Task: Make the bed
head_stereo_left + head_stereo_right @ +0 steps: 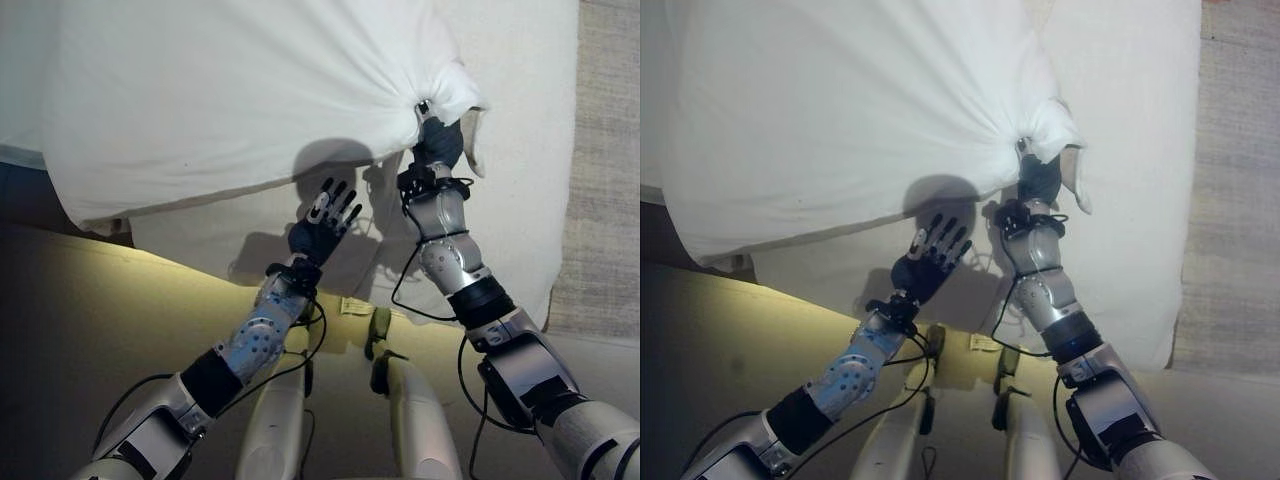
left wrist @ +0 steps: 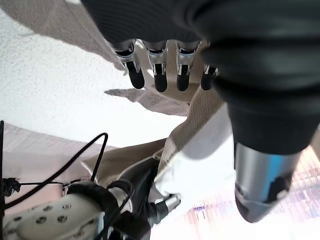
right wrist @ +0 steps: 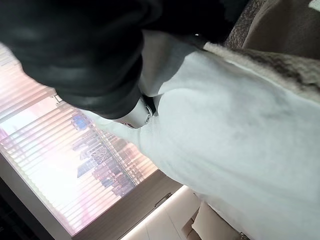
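A white blanket (image 1: 230,100) hangs lifted above the bed's white sheet (image 1: 520,180). My right hand (image 1: 437,140) is shut on the blanket's bunched corner (image 1: 445,90), and cloth gathers in folds at the grip. In the right wrist view the white blanket cloth (image 3: 240,130) runs past the hand's dark cover. My left hand (image 1: 325,222) is open below the blanket's lower edge, fingers spread and straight, touching nothing. In the left wrist view its fingers (image 2: 160,75) point at the sheet, with my right hand (image 2: 145,200) on the blanket corner beyond.
The white sheet ends at the bed's near edge (image 1: 300,290), with a tan bed frame (image 1: 120,310) lit below it. A grey textured surface (image 1: 610,150) runs along the right side. A bright window with blinds (image 3: 75,160) shows in the right wrist view.
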